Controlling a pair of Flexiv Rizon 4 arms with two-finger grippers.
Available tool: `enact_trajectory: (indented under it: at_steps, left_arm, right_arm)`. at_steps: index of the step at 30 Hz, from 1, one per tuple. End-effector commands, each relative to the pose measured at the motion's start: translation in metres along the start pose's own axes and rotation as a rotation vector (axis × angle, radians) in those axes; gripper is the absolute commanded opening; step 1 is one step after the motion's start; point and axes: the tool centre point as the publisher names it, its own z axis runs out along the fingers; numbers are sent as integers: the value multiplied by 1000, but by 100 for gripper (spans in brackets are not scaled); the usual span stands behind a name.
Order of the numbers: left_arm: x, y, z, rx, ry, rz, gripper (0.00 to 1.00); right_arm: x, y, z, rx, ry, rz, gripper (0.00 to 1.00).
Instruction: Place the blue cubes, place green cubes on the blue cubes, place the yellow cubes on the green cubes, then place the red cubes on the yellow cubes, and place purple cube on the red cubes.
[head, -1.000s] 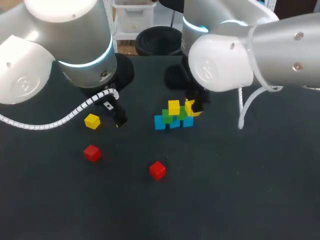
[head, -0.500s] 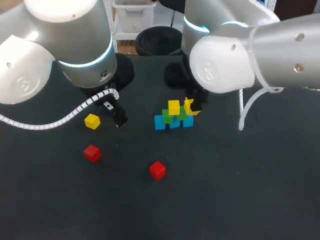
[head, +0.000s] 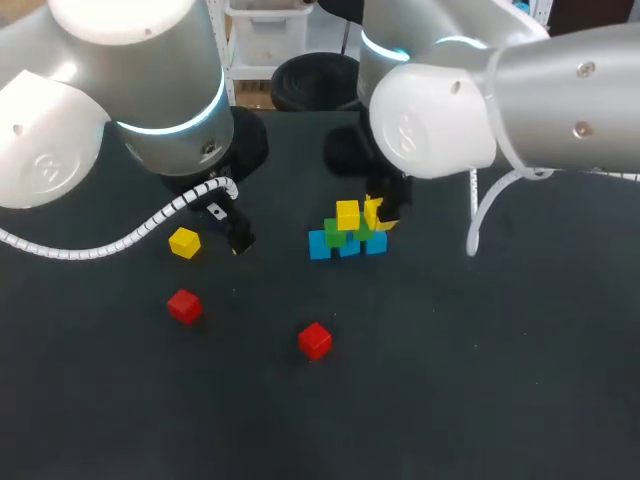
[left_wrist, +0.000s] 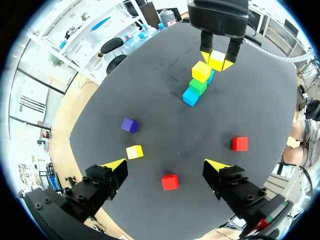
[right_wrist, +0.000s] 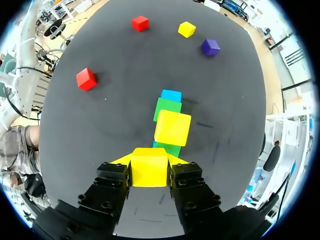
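A stack stands mid-table: blue cubes (head: 320, 245) at the base, green cubes (head: 335, 231) on them, one yellow cube (head: 347, 213) on top. My right gripper (head: 381, 214) hovers just right of that top cube, shut on a second yellow cube (right_wrist: 149, 169), above the stack's near green cube (right_wrist: 171, 148). My left gripper (left_wrist: 165, 167) hangs open over the table's left part, near a loose yellow cube. Loose on the table lie a third yellow cube (head: 184, 242), two red cubes (head: 184, 306) (head: 315, 341) and a purple cube (left_wrist: 129, 125), which my left arm hides in the head view.
The table (head: 480, 380) is dark and flat, with open room at the front and right. The loose cubes all lie left of or in front of the stack.
My right gripper has shifted slightly left with the yellow cube, closer to the stack's top. The left arm and the loose cubes have not moved.
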Motion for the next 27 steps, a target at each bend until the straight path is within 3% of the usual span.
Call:
enact_trajectory:
  at_steps: [1, 27]
  left_arm:
    - [-1, 1, 1, 2, 2, 2, 100]
    - [-1, 1, 1, 2, 2, 2, 100]
  right_arm:
    - [0, -2, 0, -5, -2, -1, 0]
    - [-5, -9, 9, -13, 11, 29, 0]
